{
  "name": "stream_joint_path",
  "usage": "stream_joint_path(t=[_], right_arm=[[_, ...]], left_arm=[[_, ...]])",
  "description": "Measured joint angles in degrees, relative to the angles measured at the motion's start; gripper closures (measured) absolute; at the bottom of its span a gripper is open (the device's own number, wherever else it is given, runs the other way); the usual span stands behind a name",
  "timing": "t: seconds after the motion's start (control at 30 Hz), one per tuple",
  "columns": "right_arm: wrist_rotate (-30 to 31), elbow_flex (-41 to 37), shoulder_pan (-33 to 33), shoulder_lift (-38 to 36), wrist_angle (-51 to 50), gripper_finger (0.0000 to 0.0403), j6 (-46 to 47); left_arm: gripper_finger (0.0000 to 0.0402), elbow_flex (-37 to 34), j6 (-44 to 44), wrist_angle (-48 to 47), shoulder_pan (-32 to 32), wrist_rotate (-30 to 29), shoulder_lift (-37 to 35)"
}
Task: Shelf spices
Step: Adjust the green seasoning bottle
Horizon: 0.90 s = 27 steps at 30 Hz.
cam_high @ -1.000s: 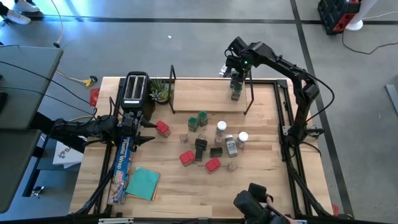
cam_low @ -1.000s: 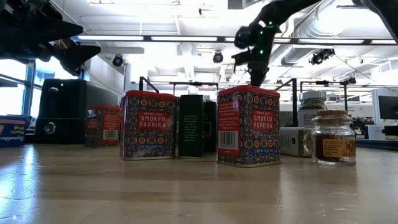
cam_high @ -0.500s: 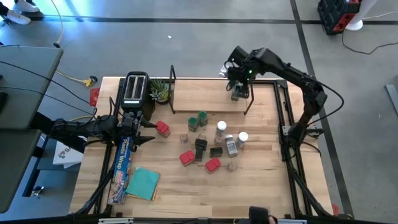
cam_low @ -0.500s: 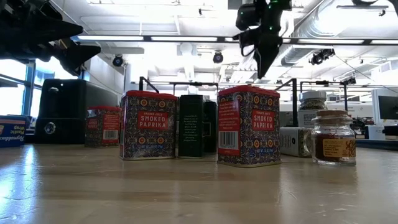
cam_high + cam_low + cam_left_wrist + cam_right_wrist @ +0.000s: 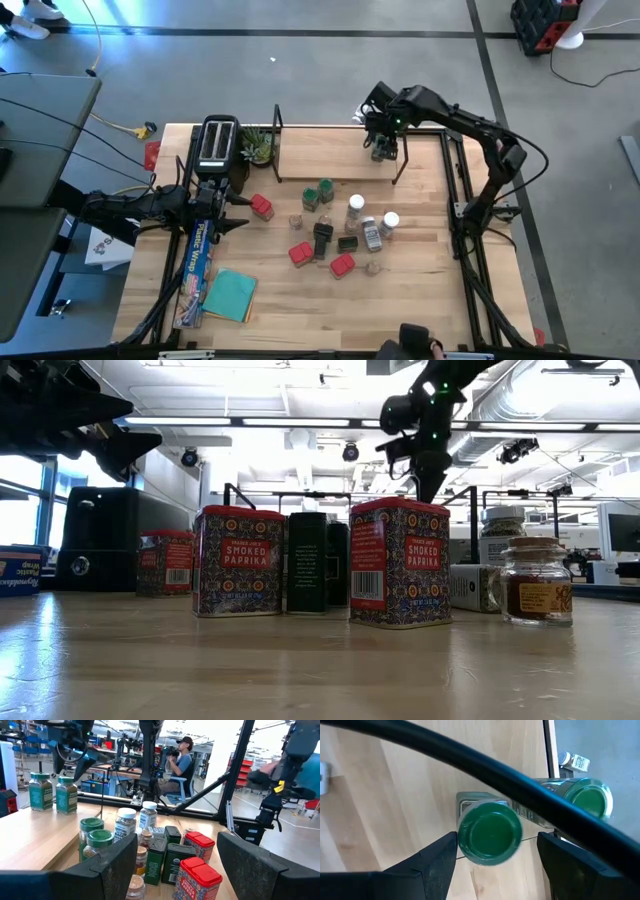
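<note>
Your right tool [image 5: 384, 146] hangs over the right end of the shelf [image 5: 320, 160], upper centre of the high view, its fingers spread and holding nothing; the right wrist view looks straight down between them at a green-lidded jar [image 5: 489, 832] standing upright on the board, with a second green-lidded jar [image 5: 590, 799] just beside it. Your left tool [image 5: 232, 211] waits at the left middle of the frame, near the toaster [image 5: 217, 145], fingers also spread and empty. The rest of the spices [image 5: 340, 225] sit in a loose cluster on the counter [image 5: 420, 290] at frame centre, below the shelf: two more green-lidded jars [image 5: 317, 194], white-lidded clear jars [image 5: 356, 207], dark jars [image 5: 322, 237], red tins [image 5: 300, 253] and a small brown jar [image 5: 536, 581]. Expect all of them to be light and rigid; the jars look like glass, so they are probably smooth, breakable if dropped and easy to tip, being tall over a narrow base. Take a jar across the body just under the lid rather than by the lid alone. The red tins are boxy with flat faces, so grip across two opposite sides. Several stand close together, so pick from the outer edge of the cluster first. The counter is bare light wood, flat and probably a little slick. The shelf's thin black wire ends stand upright, so come in from above between them. Beyond is an open workshop with a grey floor, and a seated person [image 5: 181, 765] shows in the left wrist view, well away from the counter
</note>
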Motion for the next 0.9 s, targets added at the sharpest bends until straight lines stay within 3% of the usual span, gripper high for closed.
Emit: stream_joint_path(t=[0.4, 0.53, 0.7, 0.9], right_arm=[[-3.0, -3.3, -1.0, 0.0, 4.4, 0.0140, 0.0], [-3.8, -3.3, -1.2, 0.0, 5.5, 0.0158, 0.0], [-5.0, -3.3, -1.4, 0.0, 5.5, 0.0210, -1.2], [-5.1, -3.3, -1.2, 0.0, 5.6, 0.0215, -8.3]], left_arm=[[0.0133, 0.0, 0.0, 0.0, 0.0, -0.1, 0.0], [0.0133, 0.0, 0.0, 0.0, 0.0, -0.1, 0.0], [0.0133, 0.0, 0.0, 0.0, 0.0, -0.1, 0.0], [0.0133, 0.0, 0.0, 0.0, 0.0, -0.1, 0.0]])
